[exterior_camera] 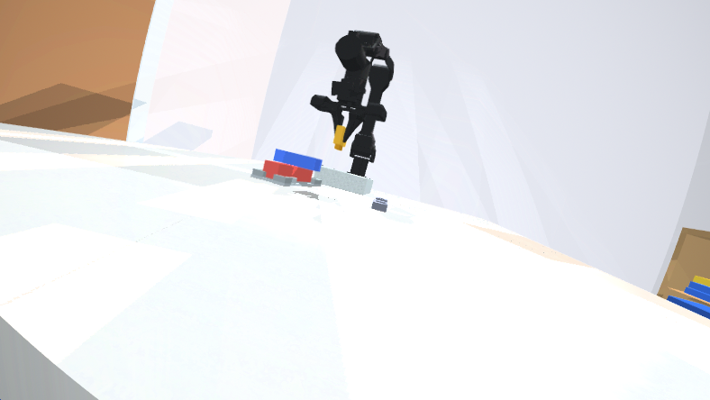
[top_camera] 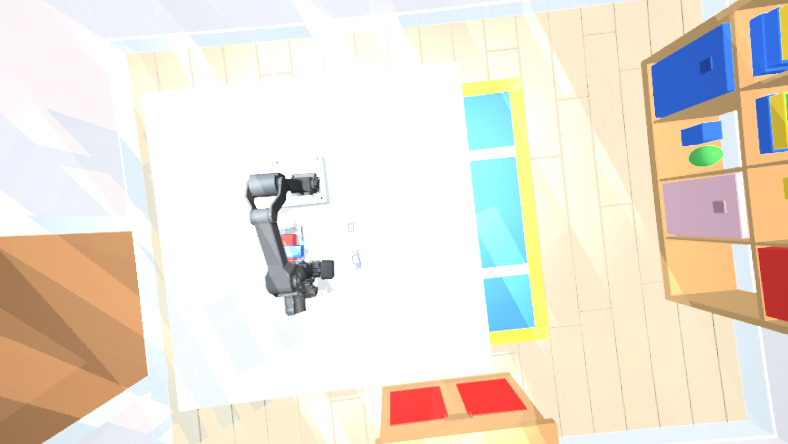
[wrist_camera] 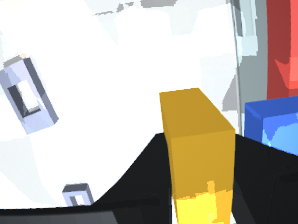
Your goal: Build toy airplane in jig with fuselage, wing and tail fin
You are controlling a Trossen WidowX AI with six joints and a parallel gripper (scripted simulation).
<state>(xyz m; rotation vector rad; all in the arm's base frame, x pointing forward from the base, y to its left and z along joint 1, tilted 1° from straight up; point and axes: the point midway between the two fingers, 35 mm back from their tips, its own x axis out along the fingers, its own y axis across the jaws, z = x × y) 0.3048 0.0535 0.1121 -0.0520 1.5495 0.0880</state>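
Note:
My gripper (exterior_camera: pixel 341 129) (wrist_camera: pixel 185 139) is shut on the yellow tail fin (exterior_camera: pixel 340 138) (wrist_camera: pixel 199 114). It holds the fin in the air, with the fin's narrower end pointing down. In the exterior view it hangs to the right of the fuselage and higher. The red fuselage (top_camera: pixel 288 239) (exterior_camera: pixel 278 170) (wrist_camera: pixel 283 40) sits low in the grey cradle (exterior_camera: pixel 258 173) (wrist_camera: pixel 254 87). The blue wing (top_camera: pixel 293 252) (exterior_camera: pixel 296 159) (wrist_camera: pixel 274 125) lies across the top of the fuselage. The wing's tab and the tail socket are hidden. The arm covers part of the fuselage in the top view.
Two small grey hollow holders stand beside the cradle: a larger holder (top_camera: pixel 356 264) (wrist_camera: pixel 45 107) and a smaller holder (top_camera: pixel 347 226) (wrist_camera: pixel 76 189). The arm's pale base plate (top_camera: pixel 324 194) (exterior_camera: pixel 350 181) lies behind the cradle in the exterior view.

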